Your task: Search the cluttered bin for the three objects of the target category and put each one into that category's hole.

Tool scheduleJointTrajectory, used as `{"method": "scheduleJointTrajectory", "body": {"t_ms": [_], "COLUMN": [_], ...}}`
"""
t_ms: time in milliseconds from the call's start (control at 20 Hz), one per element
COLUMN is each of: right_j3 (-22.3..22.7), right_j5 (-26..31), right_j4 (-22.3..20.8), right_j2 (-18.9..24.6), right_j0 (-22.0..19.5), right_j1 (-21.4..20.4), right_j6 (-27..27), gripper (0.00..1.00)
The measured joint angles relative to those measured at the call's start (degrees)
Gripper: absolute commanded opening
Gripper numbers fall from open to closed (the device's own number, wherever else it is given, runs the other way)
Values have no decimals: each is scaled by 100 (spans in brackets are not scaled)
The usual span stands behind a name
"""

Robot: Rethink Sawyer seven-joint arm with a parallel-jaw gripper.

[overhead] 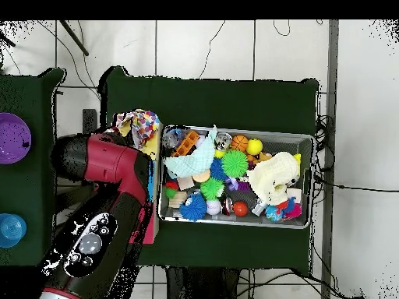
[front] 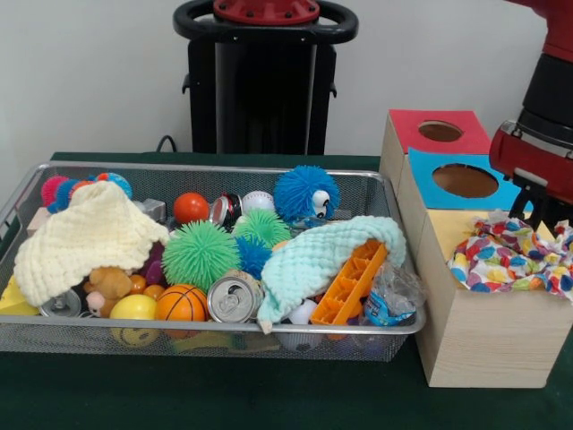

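A polka-dot cloth (front: 510,253) lies crumpled over the yellow-topped end of the wooden box (front: 474,336); in the overhead view this cloth (overhead: 139,124) shows beside the arm. My gripper (front: 544,215) hangs just above its far right part, open, fingers (front: 528,199) apart, nothing held. In the wire bin (front: 269,328), a cream cloth (front: 89,235) covers the left side and a mint cloth (front: 322,255) drapes over an orange plastic tray (front: 351,285). From overhead the cream cloth (overhead: 274,175) and mint cloth (overhead: 195,161) show in the bin; the red arm (overhead: 117,167) hides the gripper.
The box also has a red-topped hole (front: 440,131) and a blue-topped hole (front: 465,180). The bin holds spiky balls (front: 199,253), a basketball (front: 182,303), drink cans (front: 233,298) and other toys. A purple bowl (overhead: 12,138) sits on a side table.
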Motion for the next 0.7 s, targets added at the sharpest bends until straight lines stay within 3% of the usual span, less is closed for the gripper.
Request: {"method": "scheduleJointTrajectory", "body": {"t_ms": [700], "right_j3": [29], "right_j5": [-252], "right_j4": [39], "right_j2": [174], "right_j0": [-246], "right_j1": [19], "right_j6": [0], "gripper": [0]}}
